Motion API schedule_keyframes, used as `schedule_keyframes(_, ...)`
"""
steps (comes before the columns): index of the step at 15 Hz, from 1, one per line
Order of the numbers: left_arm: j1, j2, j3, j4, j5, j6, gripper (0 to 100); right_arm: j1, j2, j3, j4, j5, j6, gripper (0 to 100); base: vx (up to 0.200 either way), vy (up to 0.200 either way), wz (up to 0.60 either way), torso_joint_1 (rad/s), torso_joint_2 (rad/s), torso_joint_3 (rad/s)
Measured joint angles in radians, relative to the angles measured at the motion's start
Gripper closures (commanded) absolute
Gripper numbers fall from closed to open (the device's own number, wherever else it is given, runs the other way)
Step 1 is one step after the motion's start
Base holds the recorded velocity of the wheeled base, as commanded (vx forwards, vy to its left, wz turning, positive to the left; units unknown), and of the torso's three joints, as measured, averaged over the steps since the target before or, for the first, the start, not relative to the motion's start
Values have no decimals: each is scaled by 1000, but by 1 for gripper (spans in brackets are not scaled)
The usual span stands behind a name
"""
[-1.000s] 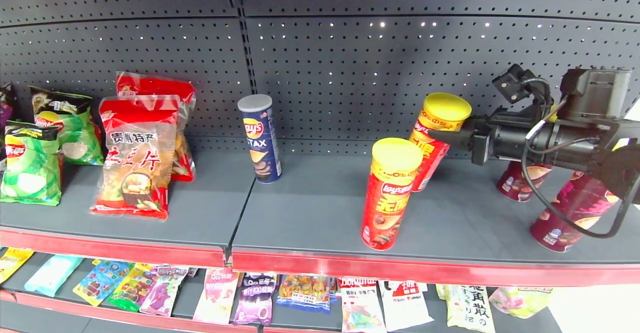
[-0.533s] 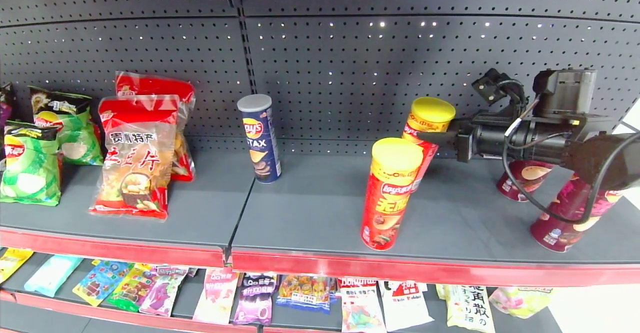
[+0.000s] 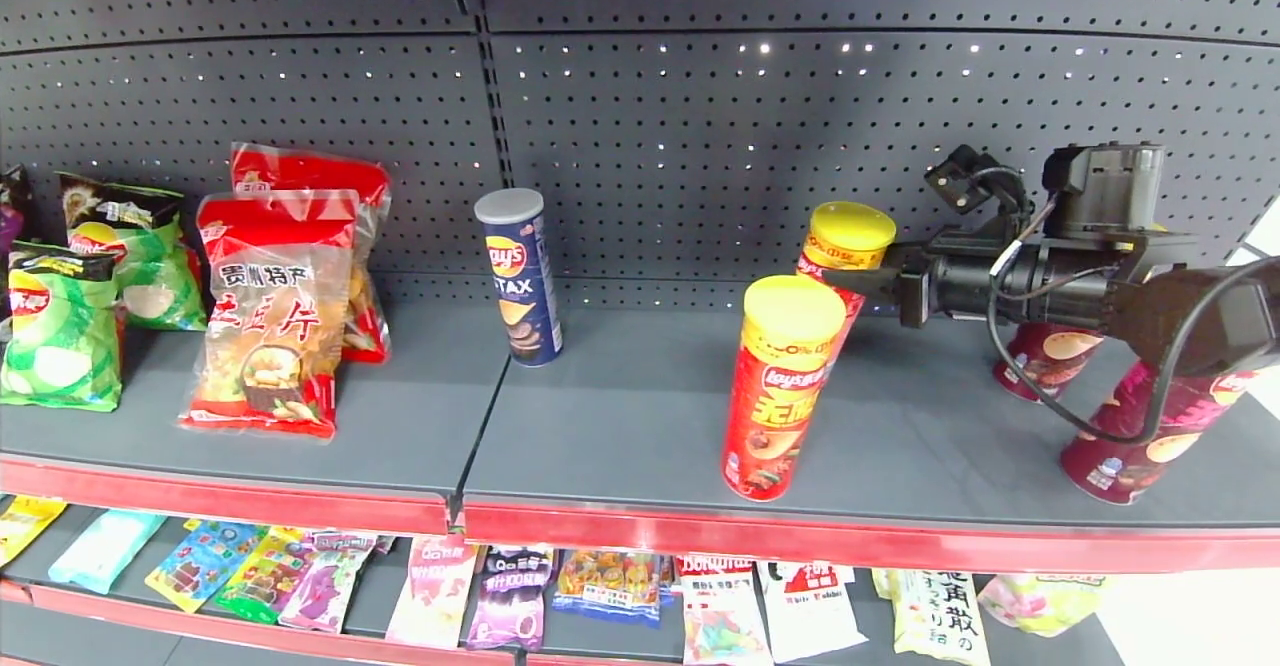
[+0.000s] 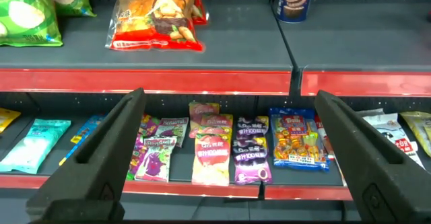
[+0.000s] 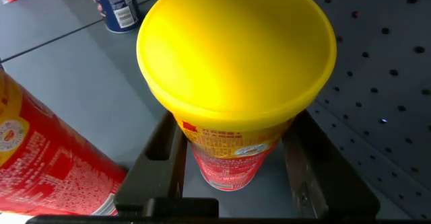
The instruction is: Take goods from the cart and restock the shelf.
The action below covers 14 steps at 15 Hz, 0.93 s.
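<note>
A red chip can with a yellow lid (image 3: pixel 846 238) is tilted over the upper shelf (image 3: pixel 640 416), with my right gripper (image 3: pixel 848 278) shut around its body. In the right wrist view the same can (image 5: pixel 236 83) sits between the dark fingers (image 5: pixel 158 163). Its base is hidden behind a second, upright red can (image 3: pixel 785 386) near the shelf's front edge. My left gripper (image 4: pixel 229 150) is open and holds nothing, facing the lower shelf of snack packets (image 4: pixel 210 158).
A blue chip can (image 3: pixel 520 276) stands left of centre. Two maroon cans (image 3: pixel 1045 356) (image 3: pixel 1140 436) stand under my right arm. Red potato-chip bags (image 3: pixel 270 316) and green chip bags (image 3: pixel 60 336) fill the left part. Bare board lies between the blue and red cans.
My right arm has carried the held can leftward and slightly down, so it now sits partly behind the front red can. The other goods have not moved.
</note>
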Motion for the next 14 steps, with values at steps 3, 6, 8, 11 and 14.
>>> schedule_keyframes(3, 0, 0, 0, 0, 0, 0, 0, 6, 16, -16, 2, 2, -11, 100, 0, 0, 0, 0, 0, 0)
schedule_keyframes(6, 0, 0, 0, 0, 0, 0, 0, 10, 23, -26, 4, 11, -12, 100, 0, 0, 0, 0, 0, 0)
schedule_keyframes(8, 0, 0, 0, 0, 0, 0, 0, 10, 24, -32, 4, 8, -13, 100, 0, 0, 0, 0, 0, 0)
schedule_keyframes(11, 0, 0, 0, 0, 0, 0, 0, 13, 26, -26, 5, 9, -11, 100, 0, 0, 0, 0, 0, 0)
schedule_keyframes(14, 0, 0, 0, 0, 0, 0, 0, 18, 26, -27, 4, 6, -10, 100, 0, 0, 0, 0, 0, 0)
